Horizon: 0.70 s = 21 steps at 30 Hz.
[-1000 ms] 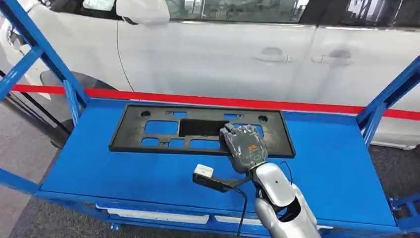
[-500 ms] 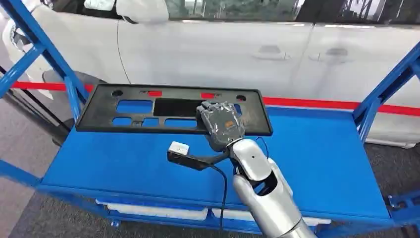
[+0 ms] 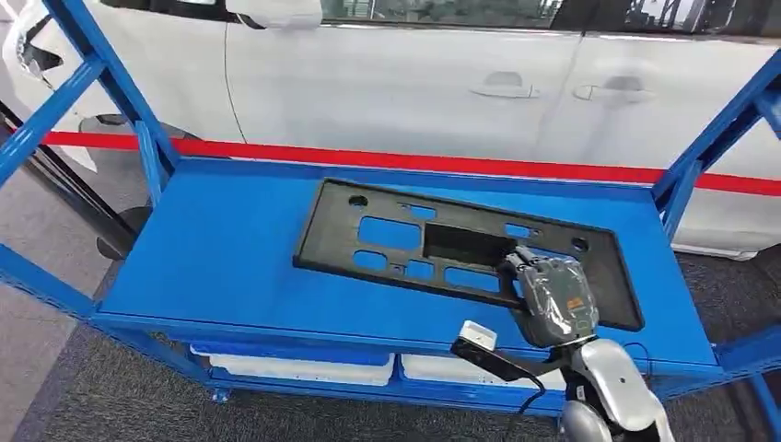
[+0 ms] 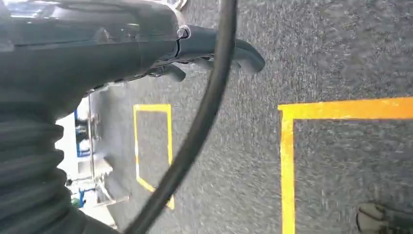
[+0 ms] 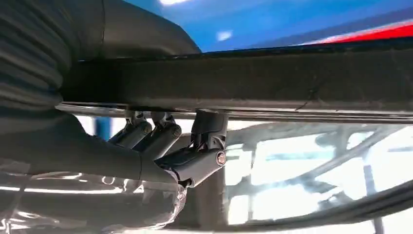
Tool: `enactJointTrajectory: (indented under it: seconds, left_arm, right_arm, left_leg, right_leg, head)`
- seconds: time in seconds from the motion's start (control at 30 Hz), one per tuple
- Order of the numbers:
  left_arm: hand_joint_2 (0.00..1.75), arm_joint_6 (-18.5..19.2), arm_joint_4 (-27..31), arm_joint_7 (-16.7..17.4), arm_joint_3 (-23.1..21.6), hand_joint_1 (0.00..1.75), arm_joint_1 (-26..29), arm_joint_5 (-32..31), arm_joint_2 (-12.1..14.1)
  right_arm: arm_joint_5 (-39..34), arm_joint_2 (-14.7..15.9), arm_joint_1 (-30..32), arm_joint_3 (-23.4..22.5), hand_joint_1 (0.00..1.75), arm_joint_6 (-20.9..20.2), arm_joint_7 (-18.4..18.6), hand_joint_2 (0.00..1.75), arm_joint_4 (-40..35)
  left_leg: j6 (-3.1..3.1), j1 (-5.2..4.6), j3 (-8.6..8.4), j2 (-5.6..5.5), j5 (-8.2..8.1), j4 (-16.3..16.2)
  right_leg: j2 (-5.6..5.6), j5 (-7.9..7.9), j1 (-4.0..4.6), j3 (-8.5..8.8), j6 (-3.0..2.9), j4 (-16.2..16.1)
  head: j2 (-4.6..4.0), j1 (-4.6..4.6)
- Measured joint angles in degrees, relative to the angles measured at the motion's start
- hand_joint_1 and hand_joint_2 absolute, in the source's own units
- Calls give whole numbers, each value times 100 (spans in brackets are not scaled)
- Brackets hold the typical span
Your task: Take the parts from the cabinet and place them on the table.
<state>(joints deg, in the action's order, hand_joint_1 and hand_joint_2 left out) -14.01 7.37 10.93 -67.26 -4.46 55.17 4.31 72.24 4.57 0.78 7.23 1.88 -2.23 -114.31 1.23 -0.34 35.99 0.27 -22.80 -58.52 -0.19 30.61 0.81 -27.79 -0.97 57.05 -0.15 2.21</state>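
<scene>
The right hand (image 3: 553, 299) grips the near edge of the black plastic frame (image 3: 460, 247), its fingers (image 5: 160, 134) hooked under it, the frame lying over the blue shelf (image 3: 230, 258), the white car (image 3: 414, 83) beyond; the left hand (image 4: 146, 44) hangs above grey floor (image 4: 316, 58), fingers curled, holding nothing.

A black plate frame (image 3: 460, 253) lies on the blue shelf (image 3: 230, 267).

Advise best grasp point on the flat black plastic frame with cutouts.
Take the black plastic frame by its near long edge, coming from the robot's side. It is thin and flat, so fingers wrap over the rim, as the right hand grips it now.
</scene>
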Motion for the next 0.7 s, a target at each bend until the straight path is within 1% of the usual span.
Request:
enactJointTrajectory:
  seconds: [0.03, 0.07, 0.1, 0.13, 0.17, 0.2, 0.23, 0.27, 0.3, 0.33, 0.37, 0.4, 0.43, 0.47, 0.5, 0.53, 0.57, 0.6, 0.63, 0.67, 0.7]
  left_arm:
    - [175, 0, 0, -13, -22, 0, -7, 56, 0]
    - [175, 2, 0, -33, -26, 0, -2, 98, 0]
    - [175, 26, -20, -42, -26, 0, -16, 148, 37]
    - [175, 64, -22, -66, -26, 0, -25, 188, 39]
    - [175, 79, -24, -70, -26, 0, -27, 216, 50]
    - [175, 101, -31, -77, -26, 0, -25, 249, 77]
    - [175, 127, -33, -83, -26, 0, -25, 258, 87]
    - [175, 148, -37, -81, -26, 0, -24, 271, 96]
    - [175, 160, -42, -74, -26, 0, -24, 282, 98]
    - [175, 164, -46, -66, -26, 0, -24, 286, 109]
    - [175, 173, -46, -55, -26, 0, -24, 286, 118]
    - [175, 179, -46, -31, -26, 0, -29, 286, 131]
    - [175, 190, -46, -11, -26, 0, -46, 286, 146]
    - [175, 210, -46, 0, -30, 0, -52, 286, 164]
    - [175, 227, -46, 4, -41, 0, -47, 286, 173]
    - [175, 236, -46, 11, -52, 0, -43, 286, 177]
    - [175, 240, -48, 18, -57, 0, -46, 286, 184]
    - [175, 256, -48, 24, -59, 0, -50, 288, 181]
    - [175, 258, -48, 26, -61, 0, -62, 288, 184]
    - [175, 258, -48, 26, -65, 0, -68, 288, 184]
    - [175, 256, -48, 26, -70, 0, -66, 288, 184]
  right_arm:
    - [72, 2, -14, -13, 175, -59, -4, 175, -35]
    - [166, -9, -11, -11, 175, -133, 0, 175, -63]
    - [256, -48, -35, 18, 175, -187, 9, 175, -63]
    - [324, -63, -63, 66, 175, -221, 48, 175, -65]
    - [387, -103, -97, 134, 175, -240, 90, 175, -74]
    - [417, -131, -131, 191, 175, -256, 112, 175, -79]
    - [439, -146, -163, 238, 175, -269, 127, 175, -79]
    - [459, -157, -180, 276, 175, -278, 142, 175, -79]
    - [474, -166, -186, 313, 175, -282, 155, 175, -79]
    - [476, -170, -192, 345, 175, -282, 162, 175, -79]
    - [476, -170, -203, 372, 175, -282, 171, 175, -79]
    - [476, -170, -217, 396, 175, -280, 173, 175, -79]
    - [476, -170, -227, 413, 175, -277, 192, 175, -85]
    - [481, -170, -242, 429, 175, -277, 219, 175, -92]
    - [483, -170, -257, 440, 175, -275, 230, 175, -92]
    - [483, -170, -278, 450, 175, -273, 232, 175, -92]
    - [481, -170, -281, 470, 175, -275, 236, 175, -92]
    - [483, -168, -281, 481, 175, -275, 241, 175, -92]
    - [483, -168, -283, 483, 175, -275, 241, 175, -92]
    - [483, -168, -289, 485, 175, -275, 241, 175, -92]
    - [483, -168, -289, 490, 175, -275, 241, 175, -92]
  left_leg:
    - [-40, 12, 12, 19, 41, 7]
    - [-75, -21, 31, 20, 85, 14]
    - [-101, 13, 65, -4, -27, -57]
    - [-143, 9, 149, -10, -312, -219]
    - [-177, 29, 255, -9, -692, -565]
    - [-215, 44, 356, -8, -1034, -1023]
    - [-242, 57, 428, -8, -1220, -1435]
    - [-260, 64, 435, -8, -1220, -1686]
    - [-272, 72, 335, -7, -1059, -1709]
    - [-275, 79, 142, -7, -836, -1521]
    - [-272, 85, -164, -7, -625, -1131]
    - [-258, 87, -524, -9, -546, -643]
    - [-231, 80, -862, -18, -743, -112]
    - [-187, 46, -1028, -32, -834, 203]
    - [-149, 34, -946, -40, -786, 141]
    - [-124, 21, -931, -43, -771, 133]
    - [-61, 20, -900, -37, -713, 147]
    - [8, 85, -854, 0, -613, 210]
    - [49, 73, -793, 7, -538, 206]
    - [104, 71, -696, 15, -468, 198]
    - [108, 66, -601, 16, -403, 188]
  right_leg:
    - [2, -26, 8, -24, -19, 14]
    - [4, -93, -21, -61, -50, -28]
    - [-37, -174, -71, -103, -73, -56]
    - [-34, -228, -79, -176, -121, -57]
    - [-39, -288, -84, -253, -143, -49]
    - [-39, -348, -85, -340, -144, -40]
    - [-40, -409, -85, -427, -137, -24]
    - [-42, -461, -86, -516, -130, -3]
    - [-53, -512, -89, -611, -120, 27]
    - [-59, -552, -93, -697, -107, 55]
    - [-61, -595, -96, -783, -89, 94]
    - [-61, -627, -99, -849, -64, 134]
    - [-63, -656, -89, -900, -36, 170]
    - [-70, -690, -81, -919, -1, 196]
    - [-81, -754, -85, -909, 37, 173]
    - [-81, -811, -100, -924, 68, 159]
    - [-75, -871, -98, -927, 106, 136]
    - [-57, -847, -99, -984, 137, 156]
    - [-20, -575, -106, -1054, 167, 288]
    - [-12, -205, -113, -1156, 179, 584]
    - [-10, 127, -121, -1258, 202, 994]
  head:
    - [0, 7]
    - [0, 4]
    - [0, 2]
    - [0, 7]
    - [0, 4]
    - [0, 2]
    - [0, 7]
    - [0, 4]
    - [0, 4]
    - [0, 4]
    - [0, 4]
    - [0, 7]
    - [0, 6]
    - [0, 2]
    - [0, 4]
    - [0, 4]
    - [0, 4]
    - [0, 4]
    - [0, 2]
    - [0, 4]
    - [0, 2]
